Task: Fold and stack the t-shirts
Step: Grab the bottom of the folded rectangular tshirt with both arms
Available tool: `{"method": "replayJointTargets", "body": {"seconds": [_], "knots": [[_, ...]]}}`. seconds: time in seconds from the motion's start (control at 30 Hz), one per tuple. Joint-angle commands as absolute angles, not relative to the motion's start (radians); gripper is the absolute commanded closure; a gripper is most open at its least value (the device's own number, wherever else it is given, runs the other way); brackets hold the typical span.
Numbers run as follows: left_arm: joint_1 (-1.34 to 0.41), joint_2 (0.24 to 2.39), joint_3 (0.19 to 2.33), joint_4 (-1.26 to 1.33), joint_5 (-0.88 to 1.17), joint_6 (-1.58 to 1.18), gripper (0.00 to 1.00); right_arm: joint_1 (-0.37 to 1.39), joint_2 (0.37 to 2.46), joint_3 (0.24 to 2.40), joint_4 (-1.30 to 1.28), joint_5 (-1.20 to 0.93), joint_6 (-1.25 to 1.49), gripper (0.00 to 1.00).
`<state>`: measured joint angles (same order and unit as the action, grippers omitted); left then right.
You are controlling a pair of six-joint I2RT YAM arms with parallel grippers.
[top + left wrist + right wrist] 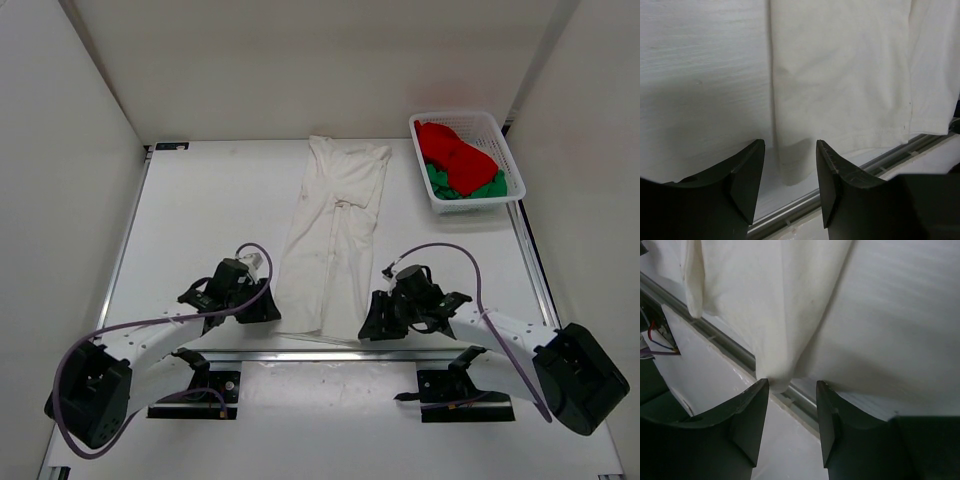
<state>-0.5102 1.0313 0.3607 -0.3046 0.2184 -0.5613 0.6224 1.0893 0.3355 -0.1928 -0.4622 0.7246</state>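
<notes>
Nearby, white t-shirt point(330, 240) hem between left gripper point(790, 145), right gripper point(792, 385)

left gripper point(790, 145): your jaws stand apart, held low, pointing forward.
right gripper point(792, 385): your jaws stand apart by about the same gap, also low.
left arm point(150, 340): folded, with your wrist angled inward.
right arm point(500, 330): mirrors it.

My left arm point(150, 342) and right arm point(500, 330) in white shells with black joints and black base blocks, a purplish cable point(440, 248) looping along each, my left gripper point(790, 150) and right gripper point(792, 387) matte black, fingers point(742, 175) wedge-shaped
</notes>
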Motion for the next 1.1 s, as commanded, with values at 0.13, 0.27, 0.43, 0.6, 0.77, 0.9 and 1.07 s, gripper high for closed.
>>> {"method": "replayJointTargets", "body": {"seconds": [0.13, 0.27, 0.43, 0.6, 0.77, 0.9, 1.07], "knots": [[-0.528, 1.026, 0.345, -0.408, 0.262, -0.565, 0.44, 0.69, 1.101, 0.322, -0.101, -0.468, 0.827, 0.61], [-0.542, 1.041, 0.341, -0.394, 0.275, -0.558, 0.44, 0.681, 1.108, 0.296, -0.048, -0.5, 0.851, 0.71], [-0.54, 1.049, 0.33, -0.376, 0.313, -0.569, 0.56, 0.693, 1.137, 0.298, 0.03, -0.535, 0.871, 0.8], [-0.508, 0.991, 0.308, -0.362, 0.42, -0.581, 0.92, 0.722, 1.132, 0.301, 0.003, -0.546, 0.876, 1.0], [-0.491, 0.862, 0.325, -0.475, 0.472, -0.624, 1.0, 0.825, 1.034, 0.321, -0.144, -0.546, 0.917, 1.0], [-0.463, 0.834, 0.469, -0.537, 0.485, -0.62, 1.0, 0.8, 0.944, 0.392, -0.233, -0.515, 0.904, 1.0], [-0.407, 1.019, 0.647, -0.358, 0.462, -0.643, 1.0, 0.574, 0.943, 0.469, -0.235, -0.56, 0.767, 1.0]]}}
